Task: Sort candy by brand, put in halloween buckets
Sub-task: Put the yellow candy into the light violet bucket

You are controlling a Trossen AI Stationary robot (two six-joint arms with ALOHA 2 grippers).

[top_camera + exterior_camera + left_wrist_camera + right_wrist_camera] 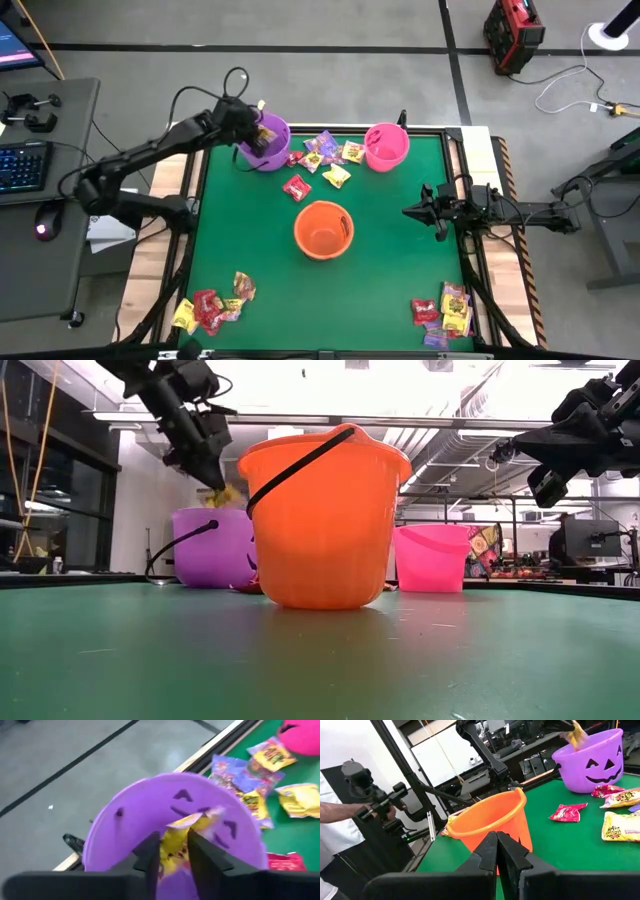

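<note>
The left gripper [173, 851] hangs over the open mouth of the round purple plastic bucket [268, 143], which stands at the far left part of the green table mat [390, 250]. Between its two dark fingers [150, 855] sits a crinkly yellow candy packet [175, 842]; the fingers are slightly parted with the packet between them, and I cannot tell if they still press it or have let it loose. In the low view this yellow packet shows just under the fingertips and above the rim of the purple bucket. The round orange plastic bucket [323, 229] stands near the middle of the mat, and the round pink plastic bucket [386, 146] stands at the far side, to the right of the purple one. Between the purple and pink buckets lies a small group of loose wrapped candies [325, 155], yellow, purple and red, and one red packet [297, 187] lies alone, closer to the orange bucket. Two more heaps of candy lie at the near edge, one at the left corner [212, 305] and one at the right corner [445, 308]. The right gripper [408, 211] waits above the right side of the mat, its fingers pressed together and holding nothing.
</note>
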